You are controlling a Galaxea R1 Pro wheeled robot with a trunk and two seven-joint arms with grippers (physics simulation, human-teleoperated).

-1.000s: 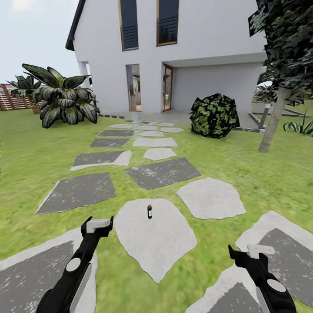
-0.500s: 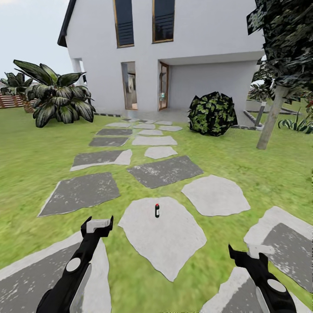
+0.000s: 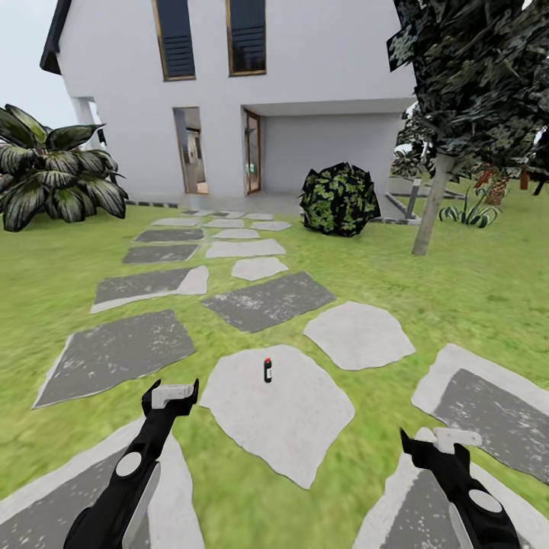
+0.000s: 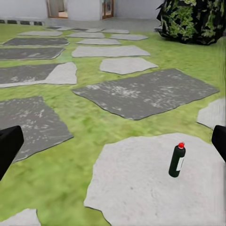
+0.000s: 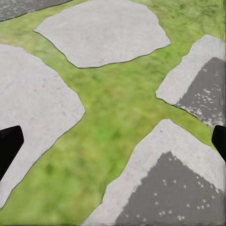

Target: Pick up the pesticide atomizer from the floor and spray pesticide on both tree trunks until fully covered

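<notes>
Pesticide atomizer (image 3: 268, 370) upright, no readable label

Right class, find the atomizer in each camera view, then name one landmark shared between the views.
Head view: atomizer upright on the pale slab, centre, ahead of both grippers.
Left wrist view: atomizer on that slab, lower right.
Right wrist view: not in it.
Shared landmark: the pale slab.

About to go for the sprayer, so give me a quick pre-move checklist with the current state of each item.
1. Pesticide atomizer in sight, upright on the pale stepping stone: ok.
2. Left gripper open and empty: ok.
3. Right gripper open and empty: ok.
4. Path from left gripper to atomizer free of obstacles: ok.
5. Atomizer within arm's reach from here: cannot tell.
6. Tree trunk in sight, no whitish speckles: ok.
</notes>
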